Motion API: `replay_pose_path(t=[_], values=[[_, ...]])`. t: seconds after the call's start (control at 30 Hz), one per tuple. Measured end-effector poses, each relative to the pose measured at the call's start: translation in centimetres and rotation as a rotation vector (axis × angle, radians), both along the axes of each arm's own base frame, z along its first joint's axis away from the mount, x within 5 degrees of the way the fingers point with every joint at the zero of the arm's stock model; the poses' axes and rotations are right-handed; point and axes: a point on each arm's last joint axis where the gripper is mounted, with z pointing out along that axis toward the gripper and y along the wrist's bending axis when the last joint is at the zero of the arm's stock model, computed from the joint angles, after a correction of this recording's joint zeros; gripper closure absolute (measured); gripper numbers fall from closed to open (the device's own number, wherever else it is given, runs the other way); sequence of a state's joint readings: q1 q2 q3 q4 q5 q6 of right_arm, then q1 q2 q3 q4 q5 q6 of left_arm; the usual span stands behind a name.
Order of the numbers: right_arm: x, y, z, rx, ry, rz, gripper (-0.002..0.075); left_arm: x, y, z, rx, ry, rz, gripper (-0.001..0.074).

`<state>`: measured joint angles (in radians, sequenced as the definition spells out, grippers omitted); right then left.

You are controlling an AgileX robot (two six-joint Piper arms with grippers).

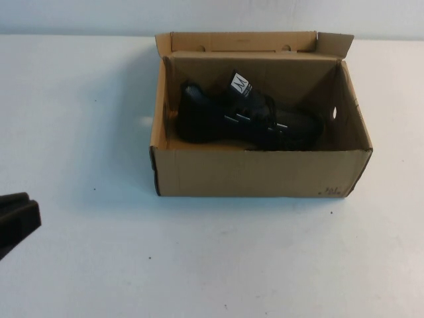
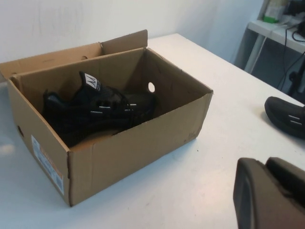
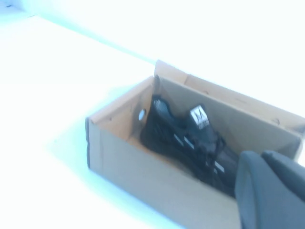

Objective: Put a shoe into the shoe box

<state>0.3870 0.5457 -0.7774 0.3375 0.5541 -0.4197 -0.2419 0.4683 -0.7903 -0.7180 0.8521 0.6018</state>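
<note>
The black shoe (image 1: 245, 119) lies on its side inside the open brown shoe box (image 1: 252, 173) at the table's middle back, its white-marked tongue label facing up. The shoe (image 2: 95, 112) also shows in the box (image 2: 133, 152) in the left wrist view, and the shoe (image 3: 190, 143) in the box (image 3: 143, 167) in the right wrist view. My left gripper (image 1: 16, 222) sits at the front left, far from the box, shut and empty; it also shows in the left wrist view (image 2: 269, 195). My right gripper (image 3: 271, 191) is out of the high view, shut and empty, off to the box's side.
A second black shoe (image 2: 286, 117) lies on the white table (image 1: 218, 265), off to the side of the box in the left wrist view. A white shelf (image 2: 274, 28) with cables stands beyond the table's edge.
</note>
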Motion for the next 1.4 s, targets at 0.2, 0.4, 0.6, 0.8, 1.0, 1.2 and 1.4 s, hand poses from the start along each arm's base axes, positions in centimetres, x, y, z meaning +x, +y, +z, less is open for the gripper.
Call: replay_pose_path(t=[0.2, 0.4, 0.6, 0.8, 1.0, 1.2, 1.4], values=[[-2.2, -1.2, -5.5, 0.031, -0.021, -0.033, 0.0742, 0.2, 0.0, 0.1, -0.038, -0.009, 0.009, 0.0735], [-2.3, -1.2, -7.7, 0.032, 0.011, -0.039, 0.0742, 0.1, -0.1, 0.2, -0.047, -0.008, 0.007, 0.0736], [-2.5, -1.1, -8.4, 0.013, 0.071, -0.015, 0.0742, 0.2, -0.1, 0.1, -0.047, -0.006, 0.007, 0.0736], [-2.6, -1.0, -8.7, -0.004, 0.107, 0.002, 0.0742, 0.2, -0.1, 0.1, -0.047, -0.006, 0.007, 0.0736], [-2.7, -1.0, -8.8, -0.007, 0.113, 0.005, 0.0742, -0.3, 0.3, -0.9, -0.039, -0.041, 0.042, 0.0736], [-2.7, -0.9, -8.8, -0.006, 0.116, 0.006, 0.0742, -1.1, 2.1, -3.9, 0.082, -0.187, 0.191, 0.0736], [-2.7, -0.9, -8.8, -0.006, 0.116, 0.006, 0.0742, -0.8, 3.6, -10.0, 0.211, -0.213, 0.345, 0.0736]])
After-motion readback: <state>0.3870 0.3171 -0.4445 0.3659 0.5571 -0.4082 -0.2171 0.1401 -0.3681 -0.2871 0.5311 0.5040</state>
